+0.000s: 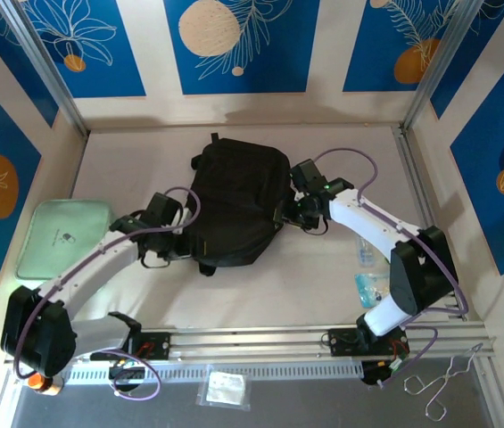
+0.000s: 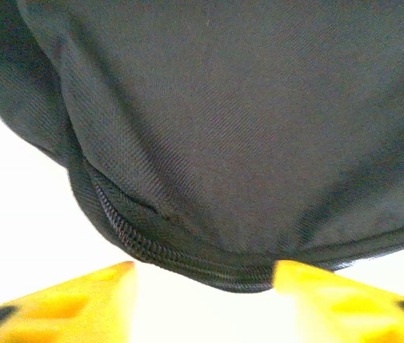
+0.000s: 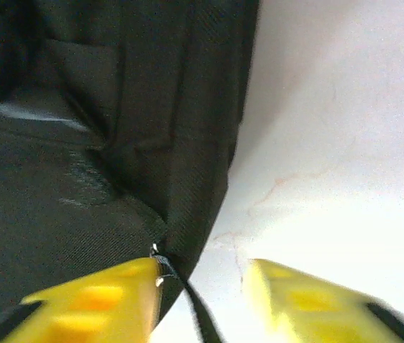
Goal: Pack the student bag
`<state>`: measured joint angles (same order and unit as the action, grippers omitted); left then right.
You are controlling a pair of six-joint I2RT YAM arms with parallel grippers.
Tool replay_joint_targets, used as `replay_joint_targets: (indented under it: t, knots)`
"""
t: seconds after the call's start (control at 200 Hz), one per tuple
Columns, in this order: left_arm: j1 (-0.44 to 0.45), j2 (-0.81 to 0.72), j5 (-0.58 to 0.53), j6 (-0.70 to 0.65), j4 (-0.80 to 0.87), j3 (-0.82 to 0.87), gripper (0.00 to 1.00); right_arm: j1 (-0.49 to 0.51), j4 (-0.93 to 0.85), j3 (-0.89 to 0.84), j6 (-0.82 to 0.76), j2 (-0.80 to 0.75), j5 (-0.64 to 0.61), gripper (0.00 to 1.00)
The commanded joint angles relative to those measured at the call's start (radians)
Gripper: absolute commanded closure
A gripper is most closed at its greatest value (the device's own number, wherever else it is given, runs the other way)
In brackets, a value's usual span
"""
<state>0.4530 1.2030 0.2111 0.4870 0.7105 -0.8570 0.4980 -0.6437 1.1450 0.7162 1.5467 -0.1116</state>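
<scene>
left claw (image 2: pixel 203 277) open, astride bag (image 1: pixel 234 209) zip (image 2: pixel 180 259) | right claw (image 3: pixel 202 275) open, maybe brushing strap (image 3: pixel 200 314) | risk: shallow pinch slips, bag drags

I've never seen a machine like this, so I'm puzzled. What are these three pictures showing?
It is a two-armed robot bolted to a white table. One picture looks down from above. The other two come from a camera on each wrist, so you see yellow fingers up close. A large black fabric backpack lies on the table, with a pale green flat tray to its left. The left tool is open at the bag's zipped edge. The right tool is open at the bag's other side. Nothing is gripped.
</scene>
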Motion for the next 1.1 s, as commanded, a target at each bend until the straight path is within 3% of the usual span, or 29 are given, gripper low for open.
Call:
replay_joint_targets:
  t: [0.0, 0.145, 0.39, 0.535, 0.755, 0.96, 1.095]
  knots:
    - [0.003, -0.006, -0.094, -0.066, 0.12, -0.156, 0.4, 0.005, 0.046, 0.052, -0.057, -0.048, -0.034, 0.43]
    - [0.003, 0.072, -0.052, -0.066, 0.026, -0.252, 0.34, -0.017, 0.089, 0.085, -0.055, -0.029, -0.045, 0.34]
    - [0.012, 0.342, 0.059, -0.012, -0.249, -0.394, 0.35, -0.089, 0.107, 0.185, -0.013, 0.131, -0.007, 0.33]
    - [0.025, 0.512, 0.031, -0.018, -0.248, -0.529, 0.38, -0.117, 0.11, 0.243, -0.014, 0.234, 0.054, 0.34]
    - [0.088, 0.694, -0.042, -0.102, -0.152, -0.748, 0.4, -0.125, 0.109, 0.261, -0.004, 0.308, 0.107, 0.41]
    - [0.125, 0.825, -0.073, -0.15, -0.081, -0.888, 0.49, -0.131, 0.147, 0.222, 0.01, 0.335, 0.165, 0.52]
    - [0.149, 0.899, -0.113, -0.207, -0.026, -0.97, 0.55, -0.133, 0.178, 0.197, 0.014, 0.341, 0.196, 0.68]
